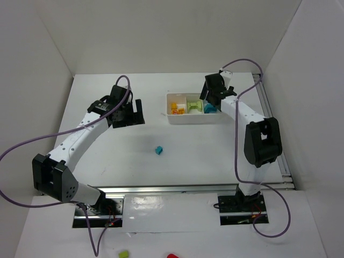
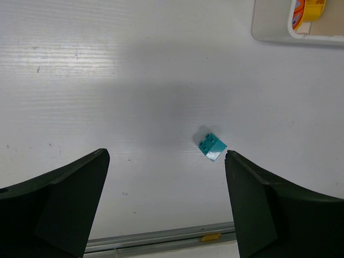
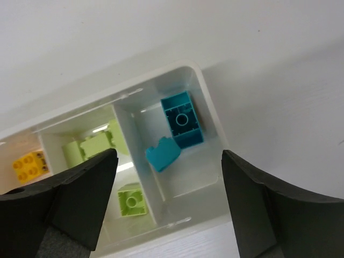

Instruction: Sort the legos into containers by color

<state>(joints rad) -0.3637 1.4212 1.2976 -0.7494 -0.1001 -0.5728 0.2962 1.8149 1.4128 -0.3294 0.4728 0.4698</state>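
Observation:
The white tray [image 1: 171, 117] has three containers: orange-yellow legos [image 1: 177, 109] on the left, lime green legos [image 1: 193, 104] in the middle, cyan legos [image 1: 209, 109] on the right. My right gripper [image 1: 212, 98] hovers open over the right container. In the right wrist view its jaws [image 3: 169, 155] stand wide apart above a cyan brick [image 3: 183, 119] lying studs down, with a second cyan brick [image 3: 162, 155] tilted against the divider. A lone cyan brick [image 1: 159, 150] lies on the table. My left gripper [image 2: 166, 155] is open above the table, with that brick [image 2: 212, 147] well below and away from its fingers.
Green bricks [image 3: 130, 200] and a yellow brick [image 3: 29, 165] lie in the neighbouring compartments. A tray corner [image 2: 269, 29] with an orange brick [image 2: 307, 9] shows at the top right of the left wrist view. White walls enclose the table on three sides.

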